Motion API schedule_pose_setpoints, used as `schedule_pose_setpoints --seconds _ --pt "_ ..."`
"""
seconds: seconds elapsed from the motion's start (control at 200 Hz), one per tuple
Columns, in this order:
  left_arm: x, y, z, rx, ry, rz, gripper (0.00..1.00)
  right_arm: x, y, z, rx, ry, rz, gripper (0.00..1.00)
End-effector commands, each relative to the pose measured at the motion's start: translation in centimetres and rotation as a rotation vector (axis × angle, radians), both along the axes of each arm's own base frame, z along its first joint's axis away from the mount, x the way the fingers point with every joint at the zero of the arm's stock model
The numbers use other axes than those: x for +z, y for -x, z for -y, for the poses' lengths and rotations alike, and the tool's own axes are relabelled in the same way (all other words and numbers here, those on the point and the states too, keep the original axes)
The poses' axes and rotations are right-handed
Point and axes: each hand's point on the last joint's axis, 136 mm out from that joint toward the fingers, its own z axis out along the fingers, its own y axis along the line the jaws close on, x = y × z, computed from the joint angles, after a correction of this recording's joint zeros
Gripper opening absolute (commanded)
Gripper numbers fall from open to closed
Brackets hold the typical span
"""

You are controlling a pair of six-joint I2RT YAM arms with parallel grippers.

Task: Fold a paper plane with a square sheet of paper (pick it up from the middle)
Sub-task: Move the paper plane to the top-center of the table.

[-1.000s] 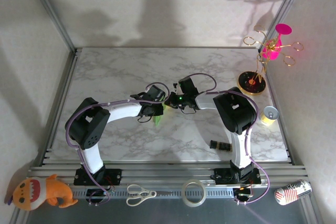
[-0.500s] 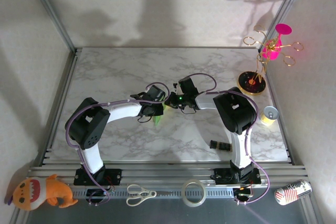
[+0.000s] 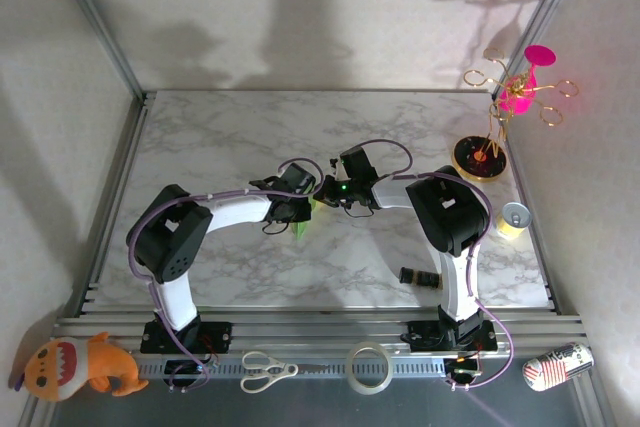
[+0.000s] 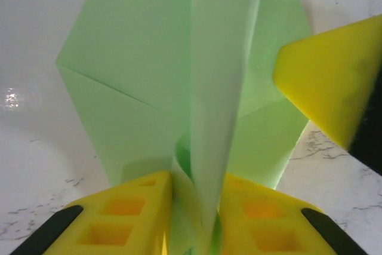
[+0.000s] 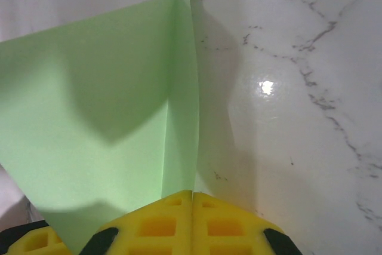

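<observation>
Two arms, no visible change from a second ago: both stand as before, wrists meeting mid-table, paper unmoved.

Item: paper plane, light green, plain, partly folded. It sits at the middle of the marble table, between the two wrists.
- Form: central flap standing upright, sloping wings either side, diagonal creases, pointed tip toward the near edge.
- Left gripper: yellow fingers partly open around the upright central flap, paper loose between them.
- Right gripper: fingers pressed together, a folded strip of the paper running into their seam. One right finger rests against the right wing.
</observation>
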Motion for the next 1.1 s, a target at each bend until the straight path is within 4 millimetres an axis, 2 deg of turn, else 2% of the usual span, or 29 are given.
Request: schedule_pose_setpoints --seconds 0.0,0.235,0.386,0.576,0.906,1.092 --pt "-0.3 0.0 -0.3 -0.012 -0.041 -0.019 0.24 -0.4 0.0 0.0 0.012 0.003 -0.014 0.02" --pt "0.6 -0.4 -0.2 -0.008 -0.043 -0.003 0.22 0.0 -0.2 -0.1 0.012 0.002 -0.007 0.04" --pt "1.8 -0.7 -0.3 -0.008 -0.040 0.030 0.32 -0.1 -0.3 -0.1 0.013 0.005 -0.006 0.04" --pt "0.4 -0.1 -0.6 -0.025 -0.061 -0.003 0.34 -0.1 -0.3 -0.1 0.014 0.003 -0.006 0.04" --pt "-0.4 0.6 -0.2 -0.062 -0.064 -0.059 0.27 -0.1 -0.2 -0.2 0.013 0.001 -0.006 0.04" --pt "0.9 0.5 1.0 -0.071 0.010 -0.058 0.24 -0.2 -0.1 -0.2 0.014 0.003 -0.008 0.04"
